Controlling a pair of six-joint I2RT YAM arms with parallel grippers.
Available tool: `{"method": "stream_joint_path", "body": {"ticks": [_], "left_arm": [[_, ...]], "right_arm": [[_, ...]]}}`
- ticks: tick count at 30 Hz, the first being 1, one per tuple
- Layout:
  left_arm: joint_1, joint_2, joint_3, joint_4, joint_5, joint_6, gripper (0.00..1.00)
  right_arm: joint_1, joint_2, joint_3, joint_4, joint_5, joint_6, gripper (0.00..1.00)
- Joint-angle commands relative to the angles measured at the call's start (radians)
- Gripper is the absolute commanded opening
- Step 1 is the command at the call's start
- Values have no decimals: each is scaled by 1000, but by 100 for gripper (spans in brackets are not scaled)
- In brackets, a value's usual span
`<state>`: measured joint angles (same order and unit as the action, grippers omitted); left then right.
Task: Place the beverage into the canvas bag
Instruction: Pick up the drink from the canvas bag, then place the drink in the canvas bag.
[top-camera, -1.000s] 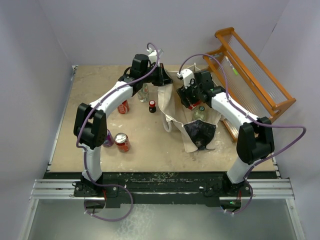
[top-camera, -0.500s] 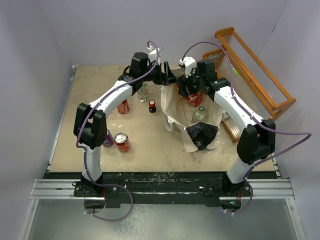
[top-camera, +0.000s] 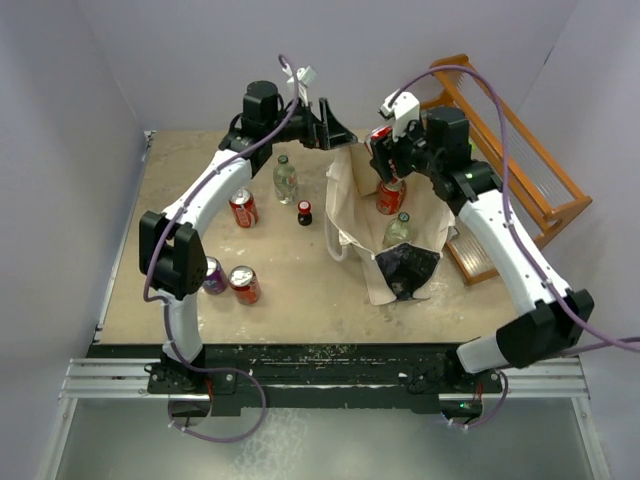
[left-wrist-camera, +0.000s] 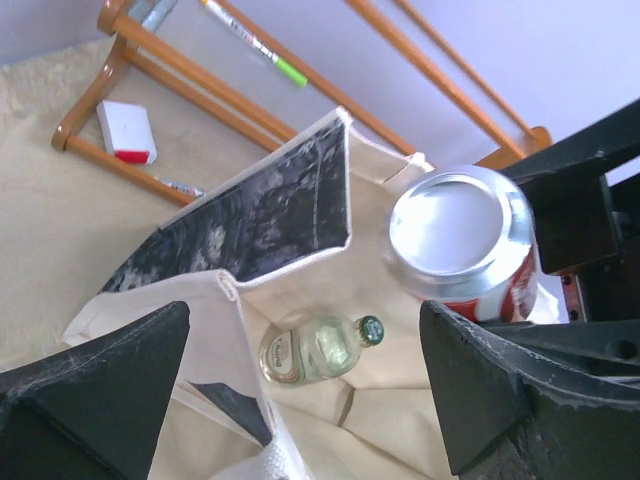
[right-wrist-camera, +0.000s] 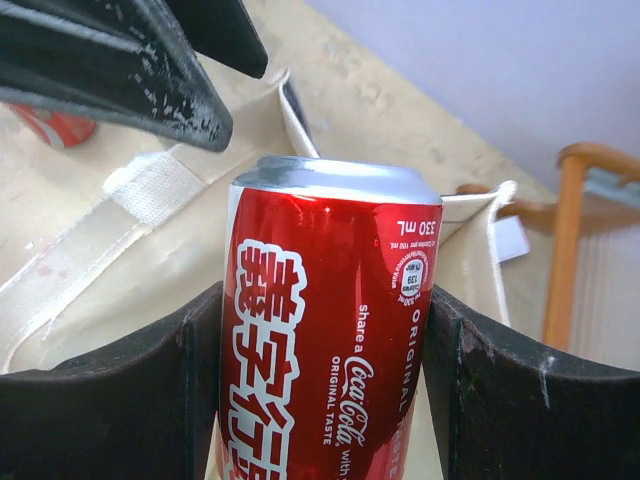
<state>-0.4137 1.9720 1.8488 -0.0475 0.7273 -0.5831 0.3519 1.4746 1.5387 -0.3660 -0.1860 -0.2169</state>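
The beverage, a red Coca-Cola can (right-wrist-camera: 330, 340), is upright between the pads of my right gripper (right-wrist-camera: 325, 296), which is shut on it. It hangs over the open mouth of the cream canvas bag (top-camera: 352, 205); from above the can (top-camera: 390, 195) shows inside the bag's outline. My left gripper (left-wrist-camera: 305, 320) stands wide open above the bag's far left rim, touching nothing. The left wrist view looks down on the can's silver top (left-wrist-camera: 460, 225) and into the bag (left-wrist-camera: 270, 210), where a clear glass bottle (left-wrist-camera: 315, 348) lies on the bottom.
The orange wooden rack (top-camera: 500, 140) stands to the right of the bag. On the table to the left are a clear bottle (top-camera: 285, 180), a small dark bottle (top-camera: 304, 213), two red cans (top-camera: 243, 208) (top-camera: 244, 284) and a purple can (top-camera: 214, 277).
My left gripper has gone from shut to wide open and drawn up and back from the bag's rim. The right wrist has risen, with the can still held over the bag.
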Motion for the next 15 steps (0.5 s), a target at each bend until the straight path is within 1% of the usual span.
{"method": "stream_joint_path", "body": {"ticks": [1, 7, 15], "left_arm": [[14, -79, 87, 55, 77, -58, 99], [15, -115, 110, 105, 125, -152, 99], [16, -111, 139, 158, 239, -283, 99]], "right_arm": [[-4, -127, 12, 165, 7, -72, 0], [2, -141, 26, 204, -33, -97, 0], [39, -123, 40, 231, -59, -146, 0]]}}
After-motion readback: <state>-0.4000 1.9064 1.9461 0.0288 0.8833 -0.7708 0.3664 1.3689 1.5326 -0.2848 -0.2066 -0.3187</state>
